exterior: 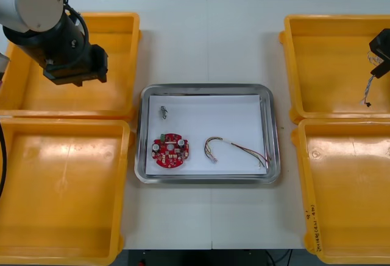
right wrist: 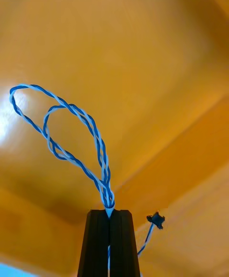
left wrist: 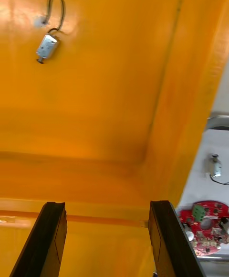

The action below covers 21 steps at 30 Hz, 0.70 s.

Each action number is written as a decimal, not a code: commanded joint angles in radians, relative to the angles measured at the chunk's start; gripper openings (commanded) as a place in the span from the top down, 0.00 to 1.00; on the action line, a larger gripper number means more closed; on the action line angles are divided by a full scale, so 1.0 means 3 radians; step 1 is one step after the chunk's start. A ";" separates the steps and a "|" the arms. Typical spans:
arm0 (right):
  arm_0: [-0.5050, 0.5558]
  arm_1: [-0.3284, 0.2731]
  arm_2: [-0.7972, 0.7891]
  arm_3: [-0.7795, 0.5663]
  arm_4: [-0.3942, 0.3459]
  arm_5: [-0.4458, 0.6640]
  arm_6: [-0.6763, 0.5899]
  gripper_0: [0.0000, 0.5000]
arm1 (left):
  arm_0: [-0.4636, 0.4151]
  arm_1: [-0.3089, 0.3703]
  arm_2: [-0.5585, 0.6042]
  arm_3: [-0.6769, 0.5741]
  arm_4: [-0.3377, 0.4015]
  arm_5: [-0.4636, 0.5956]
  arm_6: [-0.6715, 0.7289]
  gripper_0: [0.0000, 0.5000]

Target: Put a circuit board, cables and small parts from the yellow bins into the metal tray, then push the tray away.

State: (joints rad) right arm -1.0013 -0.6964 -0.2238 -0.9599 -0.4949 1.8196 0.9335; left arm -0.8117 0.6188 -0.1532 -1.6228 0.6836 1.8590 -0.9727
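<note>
My right gripper (right wrist: pixel 109 231) is shut on a twisted blue and white cable (right wrist: pixel 71 133), which loops out past the fingertips over the far right yellow bin (exterior: pixel 332 65). In the front view the cable (exterior: pixel 368 92) hangs below the right gripper (exterior: pixel 381 53). My left gripper (left wrist: pixel 107 231) is open above the far left yellow bin (exterior: pixel 116 35), where a small metal part (left wrist: pixel 46 47) with a black wire lies. The metal tray (exterior: pixel 273 133) holds a round red circuit board (exterior: pixel 170 151), a small metal part (exterior: pixel 163 112) and a red and yellow cable (exterior: pixel 234 148).
Two more yellow bins stand near the front, one at the left (exterior: pixel 61 187) and one at the right (exterior: pixel 347 187). The left arm (exterior: pixel 46 22) rises over the far left bin. Bare table lies beyond the tray.
</note>
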 commanded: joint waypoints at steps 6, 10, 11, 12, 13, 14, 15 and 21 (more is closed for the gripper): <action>0.0341 -0.0143 -0.0041 -0.1290 -0.0140 0.0334 -0.0131 1.00 | -0.0291 0.0218 0.0184 0.0521 0.0002 -0.0398 -0.0864 0.00; 0.0479 -0.0118 0.0000 -0.1714 -0.0396 0.0334 -0.0120 1.00 | -0.0337 0.0218 0.0184 0.0802 -0.0024 -0.0669 -0.1176 0.00; 0.0515 -0.0112 0.0015 -0.1832 -0.0462 0.0334 -0.0110 1.00 | -0.0347 0.0218 0.0184 0.0853 -0.0029 -0.0731 -0.1242 0.00; 0.0571 -0.0107 0.0051 -0.1980 -0.0564 0.0334 -0.0110 1.00 | -0.0352 0.0218 0.0178 0.0915 -0.0029 -0.0807 -0.1324 0.00; 0.0612 -0.0107 0.0087 -0.2098 -0.0636 0.0334 -0.0110 1.00 | -0.0357 0.0218 0.0184 0.0966 -0.0029 -0.0859 -0.1370 0.00; 0.0612 -0.0107 0.0087 -0.2098 -0.0636 0.0334 -0.0110 1.00 | -0.0357 0.0218 0.0184 0.0966 -0.0029 -0.0859 -0.1370 0.00; 0.0689 -0.0107 0.0168 -0.2323 -0.0748 0.0334 -0.0105 1.00 | -0.0367 0.0223 0.0178 0.1053 -0.0039 -0.0935 -0.1467 0.00; 0.0858 -0.0107 0.0577 -0.3008 -0.1019 0.0334 -0.0033 1.00 | -0.0444 0.0218 0.0178 0.1375 -0.0080 -0.1104 -0.1856 0.00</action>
State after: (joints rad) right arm -0.7690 -0.6994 -0.1358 -1.7632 -0.7672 1.9157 0.9336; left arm -0.8746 0.6431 -0.1244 -1.2469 0.6755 1.5566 -1.4258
